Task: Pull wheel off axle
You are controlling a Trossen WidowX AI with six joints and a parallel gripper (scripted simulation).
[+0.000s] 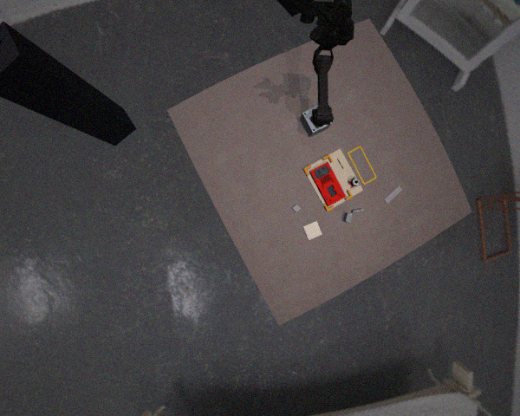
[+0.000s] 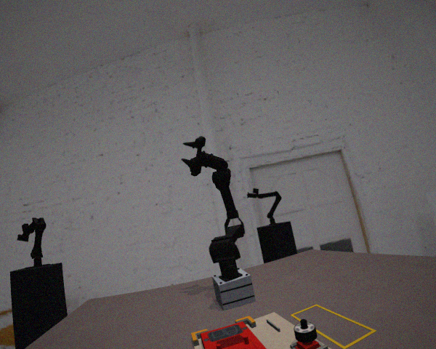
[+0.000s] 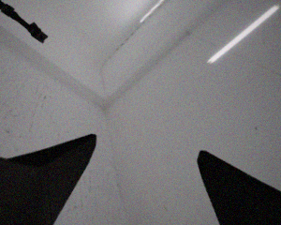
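The wheel (image 1: 354, 182) (image 2: 305, 334), black with a pale hub, sits around the upright axle (image 2: 304, 322) on a red mount at one corner of the beige board (image 1: 347, 167) (image 2: 275, 317). The marked area (image 1: 368, 162) (image 2: 346, 318) is a yellow rectangular outline on the table beside the board, with nothing inside it. My gripper (image 2: 182, 151) (image 3: 147, 147) is open and empty, raised high above the table and far from the wheel. The wrist view shows only walls, ceiling and part of another arm behind the fingers.
A red plate (image 1: 327, 183) (image 2: 231, 336) lies on the board between orange corner brackets. A dark pin (image 2: 272, 325) is near it. A white tile (image 1: 313, 230), a grey bar (image 1: 393, 194) and small grey pieces lie around the board. My arm's base (image 2: 235, 291) stands behind it.
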